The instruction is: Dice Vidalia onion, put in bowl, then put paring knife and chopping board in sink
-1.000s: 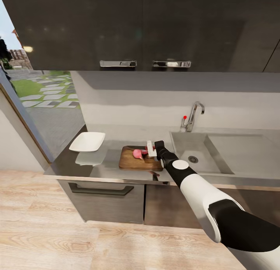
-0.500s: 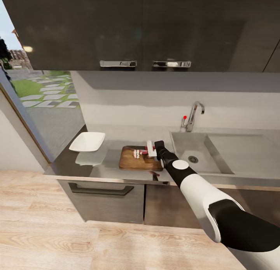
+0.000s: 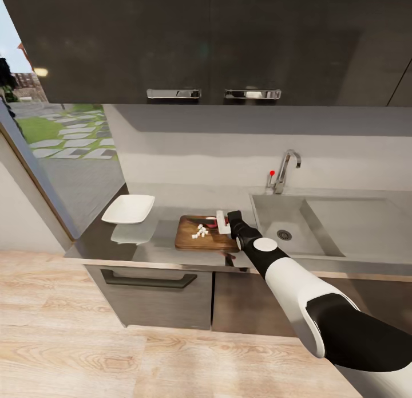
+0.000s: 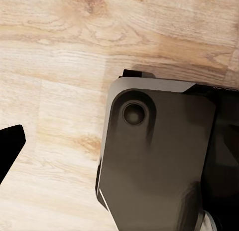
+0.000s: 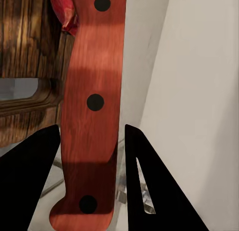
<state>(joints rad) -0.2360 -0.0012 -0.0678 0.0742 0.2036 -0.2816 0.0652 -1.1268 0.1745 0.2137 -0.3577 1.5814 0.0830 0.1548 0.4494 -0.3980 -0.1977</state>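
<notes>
The right end effector (image 3: 224, 221) is clenched on the paring knife (image 5: 92, 111); in the right wrist view its two dark fingers (image 5: 27, 176) sit on either side of the red riveted handle. In the head view this end effector hangs over the right end of the chopping board (image 3: 194, 241), with the right arm (image 3: 297, 289) reaching in from the lower right. The Vidalia onion (image 3: 200, 232) lies on the board as a cluster of small white dice, just left of the end effector, with an undiced reddish piece of it beside the knife. The board rests on the grey worktop (image 3: 143, 243), between the bowl (image 3: 129, 208) to its left and the sink (image 3: 286, 229) to its right. The bowl stands apart from the board, near the worktop's left end.

The left end effector (image 4: 10, 148) appears as a single dark fingertip over the wood floor (image 4: 59, 56), beside the robot's dark base (image 4: 159, 161); whether it is released or clenched cannot be told.
</notes>
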